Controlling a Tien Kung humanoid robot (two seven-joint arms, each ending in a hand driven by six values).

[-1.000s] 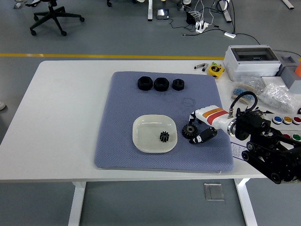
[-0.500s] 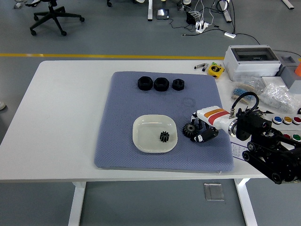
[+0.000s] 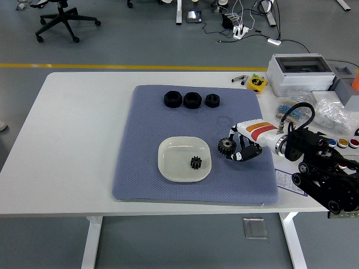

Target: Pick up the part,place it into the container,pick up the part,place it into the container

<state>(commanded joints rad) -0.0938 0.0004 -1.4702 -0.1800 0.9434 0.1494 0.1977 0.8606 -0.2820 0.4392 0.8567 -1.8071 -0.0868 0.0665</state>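
Head view showed the right robot hand [image 3: 234,150], pinching a gear [image 3: 226,147], had lifted it toward the dish [image 3: 168,147].

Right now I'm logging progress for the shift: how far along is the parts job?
One small gear already lies in the white dish. The right hand grips a second gear just right of the dish, not yet over it. Left: carry it over and release it.

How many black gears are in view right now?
2: one small gear lies in the white dish, and a larger gear is held in the right hand just beside the dish.
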